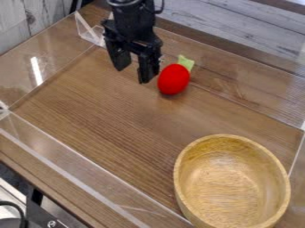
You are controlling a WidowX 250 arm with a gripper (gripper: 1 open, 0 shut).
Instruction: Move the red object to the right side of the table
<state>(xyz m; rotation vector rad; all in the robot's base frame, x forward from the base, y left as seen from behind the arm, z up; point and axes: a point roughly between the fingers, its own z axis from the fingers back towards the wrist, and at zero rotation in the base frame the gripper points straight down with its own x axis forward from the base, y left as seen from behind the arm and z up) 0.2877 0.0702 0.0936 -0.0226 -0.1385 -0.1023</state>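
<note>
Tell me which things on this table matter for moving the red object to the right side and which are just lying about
Part of the job:
- red object, sitting free on the wood
- table, where it is to be set down at the right
- end effector, open, just left of the red object

Just lying about:
- wooden bowl, empty, near corner
- clear acrylic piece, far corner
</note>
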